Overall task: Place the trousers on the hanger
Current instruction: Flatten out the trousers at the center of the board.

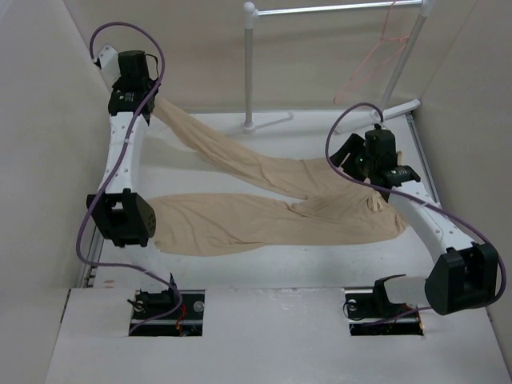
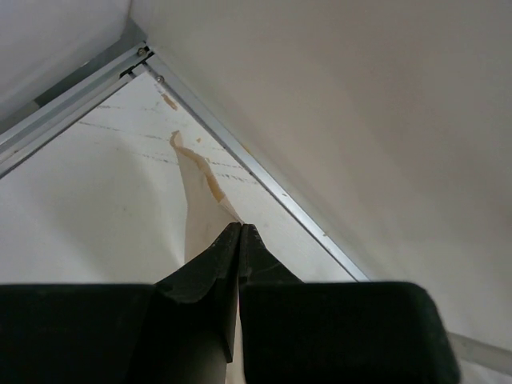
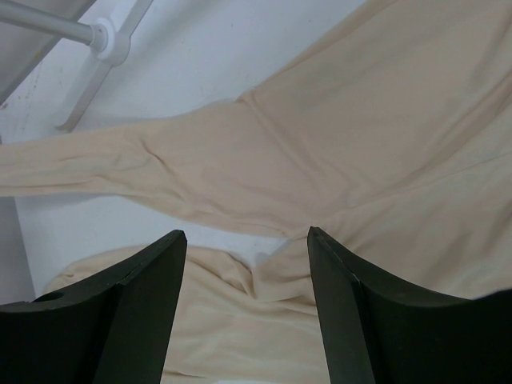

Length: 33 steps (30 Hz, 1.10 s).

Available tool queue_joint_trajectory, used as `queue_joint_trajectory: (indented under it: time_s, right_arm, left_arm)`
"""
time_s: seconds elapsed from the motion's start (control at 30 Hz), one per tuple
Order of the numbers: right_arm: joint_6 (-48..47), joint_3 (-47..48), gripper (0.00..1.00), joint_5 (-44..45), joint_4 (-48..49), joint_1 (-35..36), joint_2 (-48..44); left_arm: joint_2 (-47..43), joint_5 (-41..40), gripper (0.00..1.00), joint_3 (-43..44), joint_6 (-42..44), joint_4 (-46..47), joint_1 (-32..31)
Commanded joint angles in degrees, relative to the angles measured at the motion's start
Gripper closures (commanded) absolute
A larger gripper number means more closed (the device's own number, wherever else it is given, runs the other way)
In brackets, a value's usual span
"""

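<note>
trousers (image 1: 320, 212) lie crosswise, waist right, legs left.

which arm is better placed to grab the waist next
Right: the right end effector hovers open over the trousers where the legs join, nearer the hanger. The left end effector is shut on a leg end.

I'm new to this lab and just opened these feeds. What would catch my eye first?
The beige trousers sprawl across the white table, one leg stretched to the far left, where the left end effector is shut on its end. The right end effector hangs open over the crotch, and the pinkish-red hanger hangs on the white rack at far right.
</note>
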Motion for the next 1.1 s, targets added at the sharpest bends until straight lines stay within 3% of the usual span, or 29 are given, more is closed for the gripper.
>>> queue_joint_trajectory:
  time_s: [0.0,0.23,0.6,0.7,0.9,1.07]
  right_arm:
    - [1.1,-1.5,0.32,-1.0,4.4,0.9,-2.9]
    - [2.6,-4.7,0.32,-1.3,7.2,0.7,-4.6]
    - [3.5,-3.8,0.32,-0.7,6.9,-4.5,-1.0]
    - [3.5,-3.3,0.32,-1.3,6.8,-5.4,0.4]
    - [3.7,-1.4,0.32,-1.4,7.1,-5.1,0.8]
    - [4.1,-1.9,0.31,-1.5,7.3,-4.9,0.0]
  left_arm:
    - [-8.0,-2.9,1.0,-3.1,0.1,1.8,-0.1]
    - [-19.7,-7.9,1.0,-11.3,2.8,-0.8,-5.5]
    - [-9.4,-8.2,1.0,-18.3,-1.6,1.9,3.2]
    - [-5.6,-3.6,1.0,-14.1,-3.7,0.7,3.9]
    - [-0.6,-2.0,1.0,2.3,-3.0,-4.4,1.1]
    - [-4.9,-0.8,1.0,-0.9,-2.6,-4.5,1.5]
